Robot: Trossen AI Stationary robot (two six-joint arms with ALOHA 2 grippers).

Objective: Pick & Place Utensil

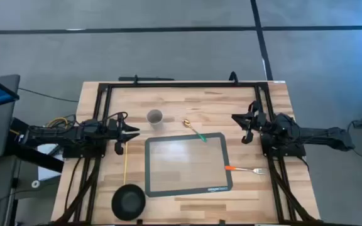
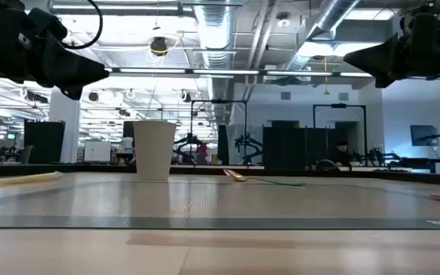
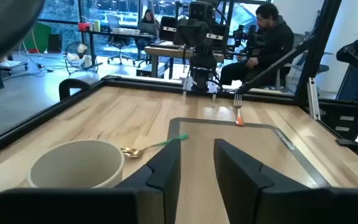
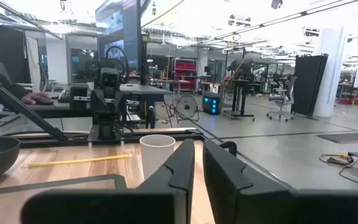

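Observation:
A gold spoon with a green handle (image 1: 193,129) lies flat at the mat's far edge, also seen in the left wrist view as the spoon (image 3: 143,149). An orange-handled fork (image 1: 247,169) lies flat by the mat's right edge. A white cup (image 1: 154,117) stands upright left of the spoon. My left gripper (image 1: 134,133) hovers above the table left of the mat, open (image 3: 197,163). My right gripper (image 1: 236,118) hovers right of the spoon, open by a narrow gap (image 4: 198,155). Neither touches anything.
A grey mat (image 1: 187,164) lies in the table's middle. A black bowl (image 1: 129,201) lies near the table's near-left corner, with a long yellow stick beyond it. A black frame (image 1: 181,83) runs around the table. People sit at desks beyond the table.

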